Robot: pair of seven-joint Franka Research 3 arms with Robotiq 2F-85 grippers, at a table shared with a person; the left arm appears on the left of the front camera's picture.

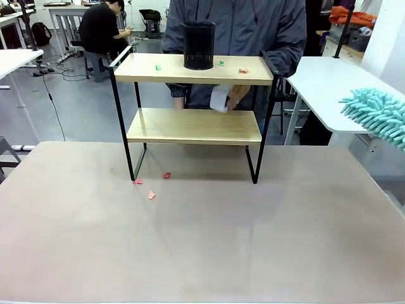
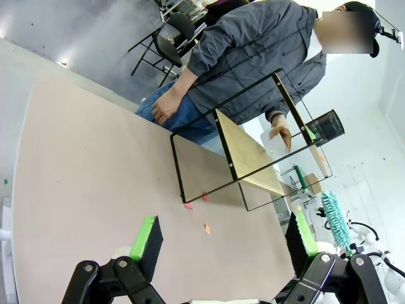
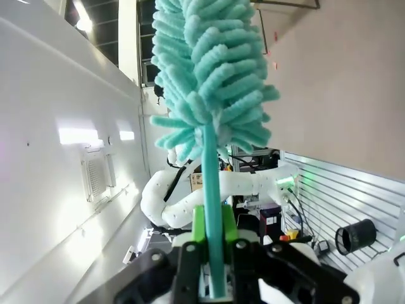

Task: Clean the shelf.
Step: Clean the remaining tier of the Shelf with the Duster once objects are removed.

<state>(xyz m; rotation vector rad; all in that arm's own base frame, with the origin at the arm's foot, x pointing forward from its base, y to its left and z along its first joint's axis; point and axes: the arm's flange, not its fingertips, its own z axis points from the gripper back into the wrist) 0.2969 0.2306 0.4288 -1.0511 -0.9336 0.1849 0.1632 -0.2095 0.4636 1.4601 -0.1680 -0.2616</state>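
The shelf (image 1: 171, 73) is set on the far half of the table (image 1: 202, 253), about midway across, with the person just behind it. A black mesh cup (image 1: 199, 45) is stood at the middle of the top board, and small scraps (image 1: 243, 71) are scattered on that board to both sides of it; more pink scraps are seen on the table by the shelf's front left leg. The lower board looks bare.

The duster (image 3: 202, 69) is gripped low on its teal handle by the right gripper (image 3: 214, 244), whose fingers are closed tight on it. The fluffy head is thus left standing well out beyond the pads, presumably so that a board can be swept without the gripper meeting the side rails. In the front view the head is seen at the right edge, well apart from the shelf and off to the side of the table, so no sweep is judged to be under way.

The left gripper (image 2: 224, 235) is held above the near part of the table, pointed towards the shelf, its fingers spread wide with nothing between them; it may be meant for the cup.

A hand (image 1: 238, 95) of the person is held between the two boards from behind, with something white in it, perhaps paper, which cannot be made out
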